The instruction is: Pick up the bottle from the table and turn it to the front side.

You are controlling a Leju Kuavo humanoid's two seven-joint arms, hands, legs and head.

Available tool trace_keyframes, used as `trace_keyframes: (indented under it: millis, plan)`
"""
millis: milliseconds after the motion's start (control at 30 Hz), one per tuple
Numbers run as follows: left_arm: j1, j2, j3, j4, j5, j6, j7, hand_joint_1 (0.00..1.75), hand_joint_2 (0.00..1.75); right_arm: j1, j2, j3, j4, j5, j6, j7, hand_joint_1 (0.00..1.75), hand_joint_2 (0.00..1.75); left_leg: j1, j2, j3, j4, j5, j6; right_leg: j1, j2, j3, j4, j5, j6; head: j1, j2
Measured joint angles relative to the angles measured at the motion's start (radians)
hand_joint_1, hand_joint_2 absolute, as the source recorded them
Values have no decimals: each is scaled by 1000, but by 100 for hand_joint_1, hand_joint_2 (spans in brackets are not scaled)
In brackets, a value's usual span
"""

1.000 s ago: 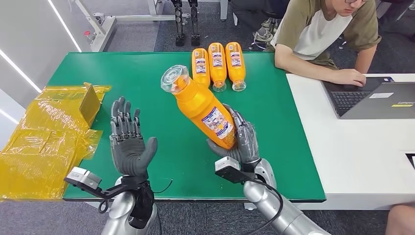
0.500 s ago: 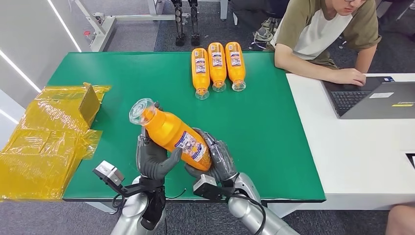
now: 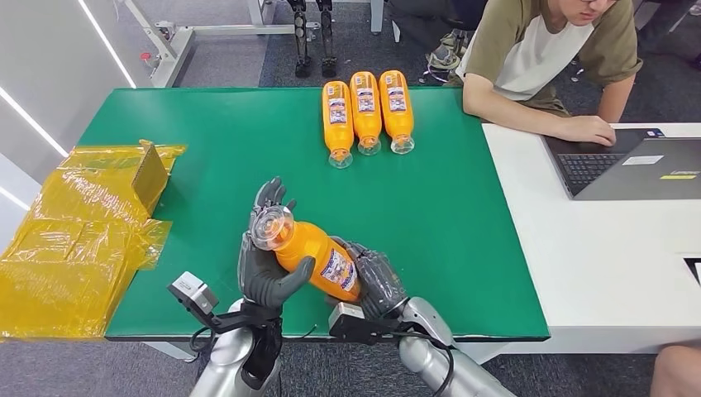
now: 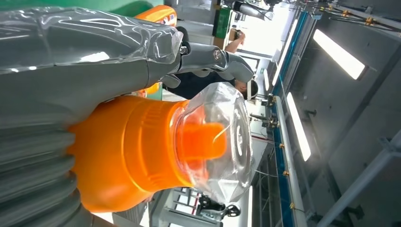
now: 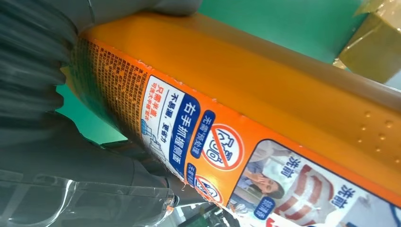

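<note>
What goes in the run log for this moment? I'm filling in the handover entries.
stage: two-hand regrasp | bottle: off table, tilted, cap end away from robot | left hand: closing around neck end | right hand: holds base end

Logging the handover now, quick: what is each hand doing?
Left hand: closing around the orange bottle near its clear-capped neck.
Right hand: holding the same bottle at its base end.
</note>
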State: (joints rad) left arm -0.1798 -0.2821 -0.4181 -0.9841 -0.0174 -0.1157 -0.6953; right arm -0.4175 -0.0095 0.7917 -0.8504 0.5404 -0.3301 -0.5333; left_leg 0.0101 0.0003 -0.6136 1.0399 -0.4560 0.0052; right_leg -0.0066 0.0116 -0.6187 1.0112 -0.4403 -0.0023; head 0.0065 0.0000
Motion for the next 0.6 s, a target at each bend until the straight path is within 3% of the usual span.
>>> trace_keyframes:
  millis: [100, 600]
  plan:
    - [-2, -1, 0, 9, -13, -8, -2, 175, 175, 0, -7, -2, 2, 2, 4, -5, 175, 175, 0, 0, 0, 0, 0, 0, 0, 0, 0, 0, 0, 0, 0, 0]
    - [-14, -5, -1, 25, -98, -31, 27, 175, 175, 35, -21, -21, -17, -8, -71, -34, 175, 175, 0, 0, 0, 0, 0, 0, 0, 0, 0, 0, 0, 0, 0, 0]
